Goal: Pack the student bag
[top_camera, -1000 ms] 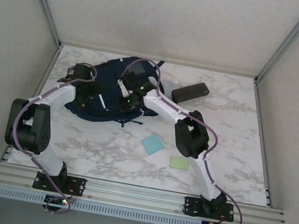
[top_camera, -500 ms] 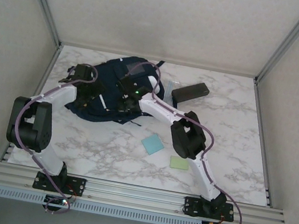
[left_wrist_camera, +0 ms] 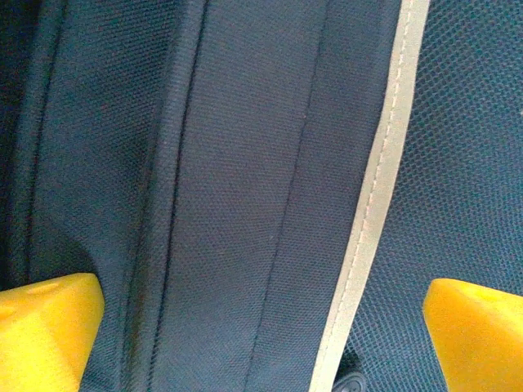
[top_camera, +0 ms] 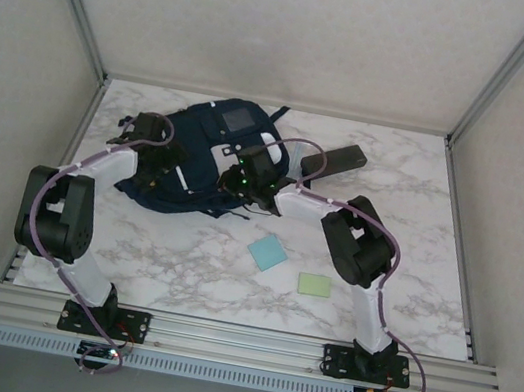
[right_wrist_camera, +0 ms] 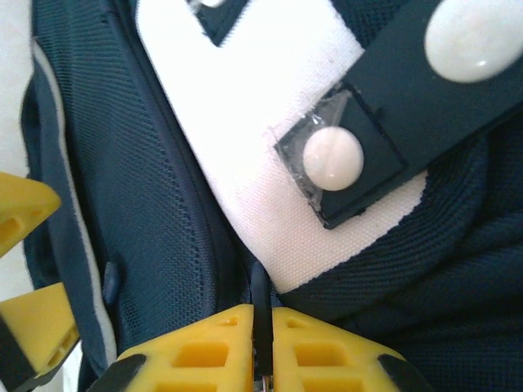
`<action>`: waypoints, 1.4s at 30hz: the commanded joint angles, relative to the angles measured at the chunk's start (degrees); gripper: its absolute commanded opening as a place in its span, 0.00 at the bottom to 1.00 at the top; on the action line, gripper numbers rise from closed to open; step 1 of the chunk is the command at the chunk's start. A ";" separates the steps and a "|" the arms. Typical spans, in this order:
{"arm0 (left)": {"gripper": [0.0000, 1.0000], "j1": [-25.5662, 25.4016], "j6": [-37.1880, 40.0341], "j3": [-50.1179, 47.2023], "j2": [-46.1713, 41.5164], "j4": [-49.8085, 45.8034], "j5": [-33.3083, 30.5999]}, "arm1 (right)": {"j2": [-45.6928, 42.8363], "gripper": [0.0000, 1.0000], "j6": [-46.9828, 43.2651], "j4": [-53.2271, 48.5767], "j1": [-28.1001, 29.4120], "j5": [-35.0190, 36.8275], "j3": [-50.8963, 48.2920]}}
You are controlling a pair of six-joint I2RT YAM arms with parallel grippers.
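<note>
- Student bag lies flat at far-left of table in top view, w/ both arms over it.
- L wrist: left gripper is wide open over soft navy fabric w/ pale piping; floppy, prob. bunches.
- R wrist: right gripper is pinched on thin zip tab; prob. best hold.

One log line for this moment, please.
left claw: open over navy striped fabric backpack | right claw: shut on thin dark zipper pull

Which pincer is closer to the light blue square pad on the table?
Right. The right pincer is on the student bag, just beyond the pad; the left pincer is farther left over it.
</note>
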 commanded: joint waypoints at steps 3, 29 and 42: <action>1.00 -1.73 1.77 2.80 0.37 -2.24 0.29 | -8.53 0.22 -5.48 5.45 -0.90 -1.38 -6.18; 0.87 -23.47 20.51 26.06 6.35 -28.45 -15.43 | -18.32 0.99 -24.90 -27.06 -13.76 7.13 -6.05; 0.92 -23.78 16.57 22.94 0.30 -28.02 -12.02 | -1.22 0.44 -20.56 -22.50 -20.23 -4.82 8.74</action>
